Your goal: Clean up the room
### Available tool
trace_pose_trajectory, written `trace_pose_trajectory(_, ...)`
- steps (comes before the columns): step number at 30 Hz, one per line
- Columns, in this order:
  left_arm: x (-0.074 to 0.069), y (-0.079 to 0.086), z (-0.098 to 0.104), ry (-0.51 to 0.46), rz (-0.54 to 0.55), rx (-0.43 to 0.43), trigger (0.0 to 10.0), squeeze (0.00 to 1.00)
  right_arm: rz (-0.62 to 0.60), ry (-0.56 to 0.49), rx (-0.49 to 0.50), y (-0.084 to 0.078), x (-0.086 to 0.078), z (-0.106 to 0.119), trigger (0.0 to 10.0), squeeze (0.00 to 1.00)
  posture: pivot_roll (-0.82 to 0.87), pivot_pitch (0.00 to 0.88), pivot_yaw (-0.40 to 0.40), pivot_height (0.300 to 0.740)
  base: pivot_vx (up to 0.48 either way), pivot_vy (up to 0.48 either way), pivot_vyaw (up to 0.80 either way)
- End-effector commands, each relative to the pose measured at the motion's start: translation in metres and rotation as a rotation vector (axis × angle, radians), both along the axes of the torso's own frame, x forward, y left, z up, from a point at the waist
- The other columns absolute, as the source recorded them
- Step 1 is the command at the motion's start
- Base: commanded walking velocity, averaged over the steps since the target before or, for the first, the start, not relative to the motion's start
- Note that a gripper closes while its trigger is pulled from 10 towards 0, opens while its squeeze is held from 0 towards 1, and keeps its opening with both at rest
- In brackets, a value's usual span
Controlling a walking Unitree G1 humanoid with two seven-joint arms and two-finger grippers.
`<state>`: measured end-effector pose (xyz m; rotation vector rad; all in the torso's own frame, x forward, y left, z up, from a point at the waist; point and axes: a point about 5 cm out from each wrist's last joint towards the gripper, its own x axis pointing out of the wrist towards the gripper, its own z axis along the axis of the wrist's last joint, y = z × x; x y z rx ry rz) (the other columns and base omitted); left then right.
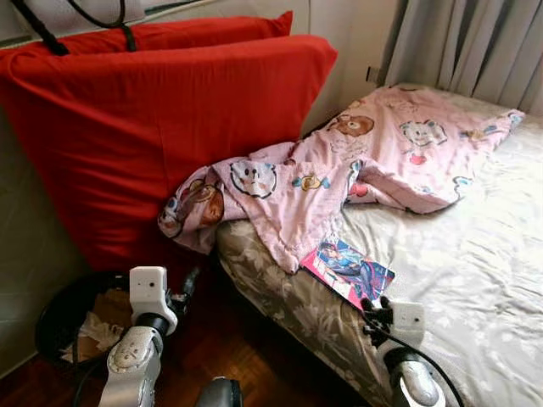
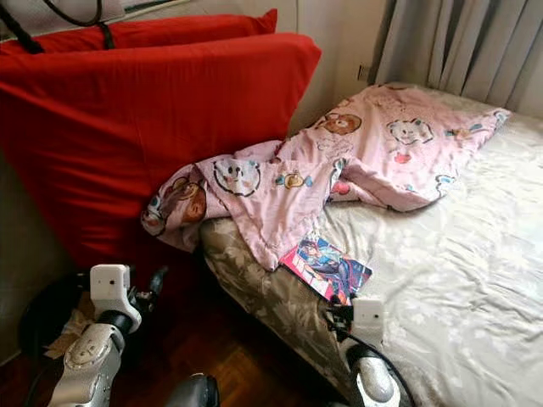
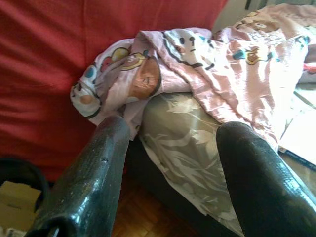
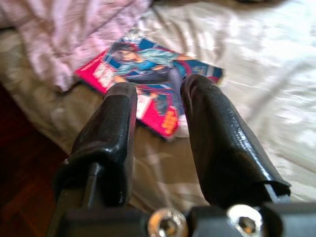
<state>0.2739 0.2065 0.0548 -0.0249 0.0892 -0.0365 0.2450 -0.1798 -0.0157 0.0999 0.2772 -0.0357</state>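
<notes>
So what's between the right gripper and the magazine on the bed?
Only bare floral bedsheet. In the right wrist view the right gripper, jaws open, sits just short of the magazine, with nothing in the way.

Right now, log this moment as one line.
right claw open, aimed at magazine on bed | left claw open, idle | pink blanket rumpled

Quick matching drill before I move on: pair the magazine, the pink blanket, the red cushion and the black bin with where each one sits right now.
Things:
1. magazine
2. pink blanket
3. red cushion
4. black bin

Places:
A. on the floor by the left gripper
B. propped upright beside the bed
C. flat on the bed's edge, just ahead of the right gripper
D. crumpled across the bed

Pairs: 1-C, 2-D, 3-B, 4-A
</notes>
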Motion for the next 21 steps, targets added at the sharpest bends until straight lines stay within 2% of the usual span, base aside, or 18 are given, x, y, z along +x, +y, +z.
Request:
trace_pose_trajectory(1,0.0015,0.0,0.0015,-0.001,-0.005,-0.013,10.0,0.0,-0.015,0.005,0.008,0.0001,0.0014,-0.0003,10.0,0.0,-0.02,0.007,-0.01,0.627,0.0,0.0,0.0)
trace_pose_trajectory(11,0.0012,-0.0006,0.0013,-0.001,-0.003,-0.017,10.0,0.0,-0.027,0.029,0.029,-0.0003,0.0029,-0.002,10.0,0.0,-0.02,0.009,-0.012,0.627,0.0,0.0,0.0)
trace_pose_trajectory(15,0.0015,-0.0001,0.0013,-0.001,0.0,-0.018,10.0,0.0,-0.026,0.028,0.035,0.0013,0.0042,-0.0016,10.0,0.0,-0.01,0.007,-0.014,0.627,0.251,0.0,-0.49)
trace_pose_trajectory(21,0.0028,0.0009,0.0023,-0.004,0.001,-0.018,10.0,0.0,-0.02,0.026,0.034,0.004,0.0073,-0.0004,10.0,0.0,0.0,0.001,-0.01,0.627,0.259,0.0,0.0)
